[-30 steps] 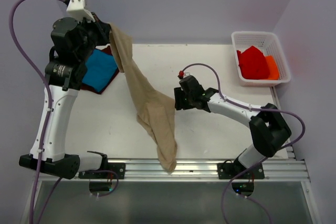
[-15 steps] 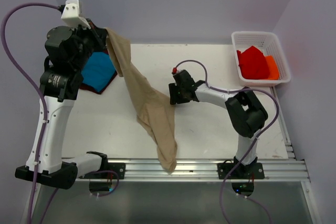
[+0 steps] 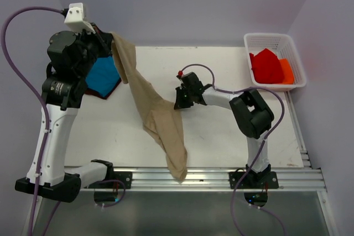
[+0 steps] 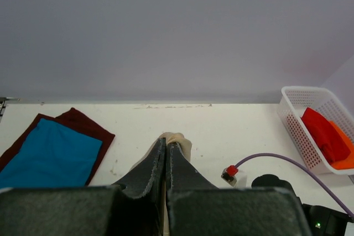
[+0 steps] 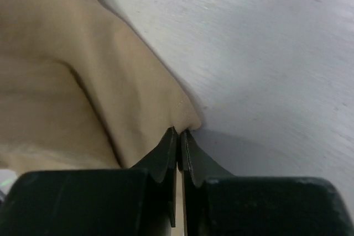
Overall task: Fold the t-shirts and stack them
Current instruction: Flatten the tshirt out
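Note:
The tan t-shirt hangs as a long strip from the back left down over the table's front edge. My left gripper is raised high and shut on its top end; in the left wrist view the cloth bunches at the tips of that gripper. My right gripper is low at the shirt's right edge. The right wrist view shows this gripper shut on the hem of the tan cloth. The blue t-shirt lies folded on the maroon t-shirt at the back left.
A white basket at the back right holds a red cloth and an orange cloth. The right arm's purple cable loops over the table's middle. A metal rail runs along the front edge.
My right gripper has moved left to the tan shirt's edge and shut on the hem. The left arm has shifted slightly, still holding the shirt's top.

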